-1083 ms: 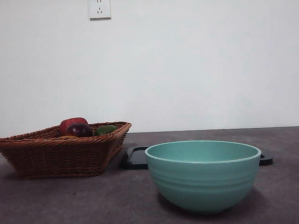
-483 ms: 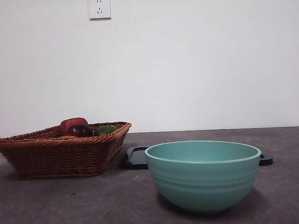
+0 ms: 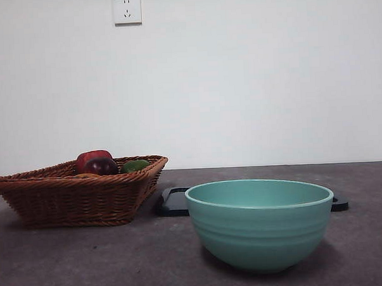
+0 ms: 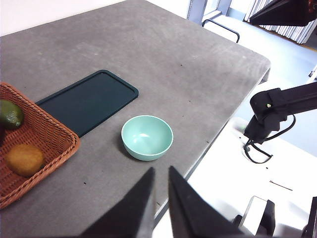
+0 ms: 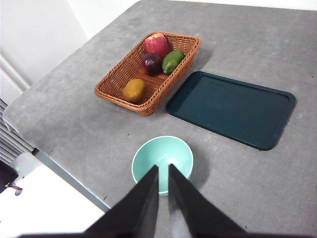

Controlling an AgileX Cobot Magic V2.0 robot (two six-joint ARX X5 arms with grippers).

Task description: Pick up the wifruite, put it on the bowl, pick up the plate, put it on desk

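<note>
The orange-brown wifruite (image 5: 133, 90) lies in the brown wicker basket (image 5: 115, 84), at the end away from the other fruit; it also shows in the left wrist view (image 4: 24, 158). The teal-green bowl (image 3: 261, 228) stands empty on the grey-brown desk (image 3: 88, 261), in front of a flat dark green plate (image 5: 230, 109). My left gripper (image 4: 161, 169) hangs high above the desk's edge near the bowl (image 4: 147, 137), jaws shut and empty. My right gripper (image 5: 163, 167) hangs high above the bowl (image 5: 148, 151), jaws shut and empty. Neither gripper shows in the front view.
The basket (image 3: 73, 195) also holds a red apple (image 5: 157, 44), a dark purple-red fruit (image 5: 151, 63) and a green fruit (image 5: 173, 61). The desk's edge (image 4: 213, 144) runs close to the bowl. A black arm (image 4: 277, 106) stands beyond that edge.
</note>
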